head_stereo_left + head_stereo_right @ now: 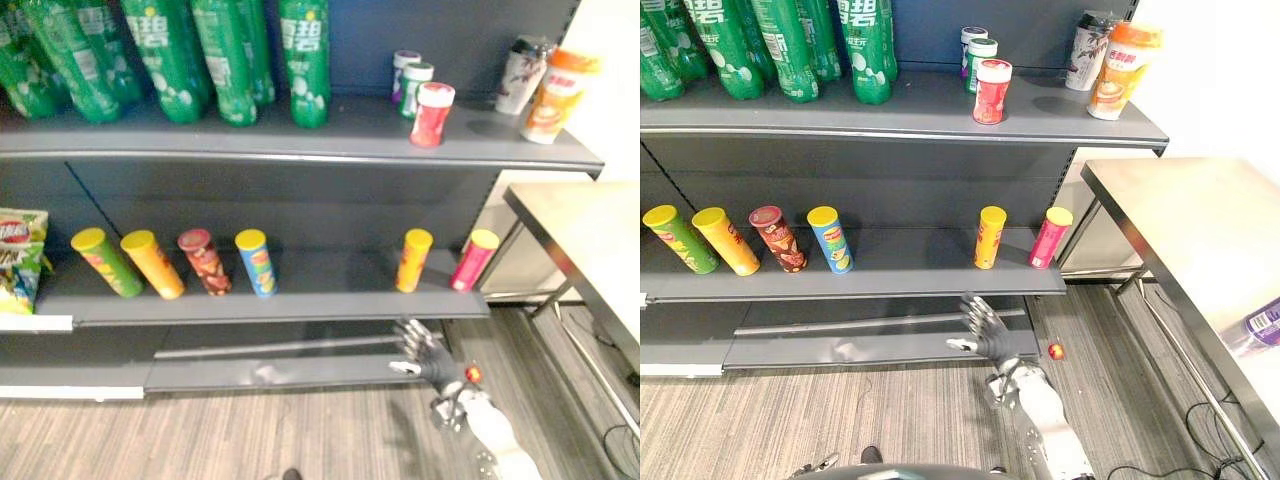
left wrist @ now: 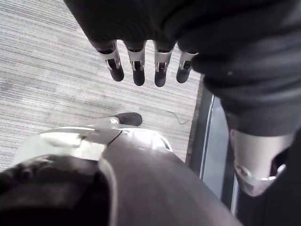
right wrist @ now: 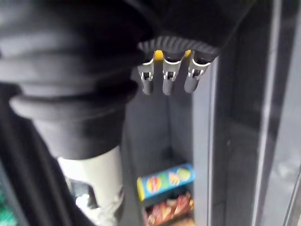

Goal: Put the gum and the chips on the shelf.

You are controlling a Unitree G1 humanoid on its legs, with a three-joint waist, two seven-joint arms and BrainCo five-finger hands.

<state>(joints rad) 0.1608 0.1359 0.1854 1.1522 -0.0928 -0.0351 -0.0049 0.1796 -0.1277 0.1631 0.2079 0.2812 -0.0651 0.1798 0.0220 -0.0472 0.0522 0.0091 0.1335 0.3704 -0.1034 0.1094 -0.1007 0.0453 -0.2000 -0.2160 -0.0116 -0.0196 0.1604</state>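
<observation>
Gum jar stands on the upper shelf, chips can on the lower shelf; the right hand hangs just below, fingers spread, empty. Placing looks finished; next, simply lower the arm

1. Top shelf is dark grey, and along its left run bright green bottles with white print.
2. Right of them there's a red gum tub under a white lid, and behind it a green tub capped white.
3. Far right, an orange-and-white cup stands beside a black-and-white cup.
4. Lower shelf, grey again, carries the chips, left to right: green can, orange can, dark red patterned can, blue can, yellow can, pink can. Lids are yellow, bar the red one.
5. At the left edge, a green-and-yellow bag with a red patch.
6. Floor is grey, streaked like wood grain; desk is light beige on top.
7. Right robot hand: silver fingers, dark tips, black cover.
</observation>
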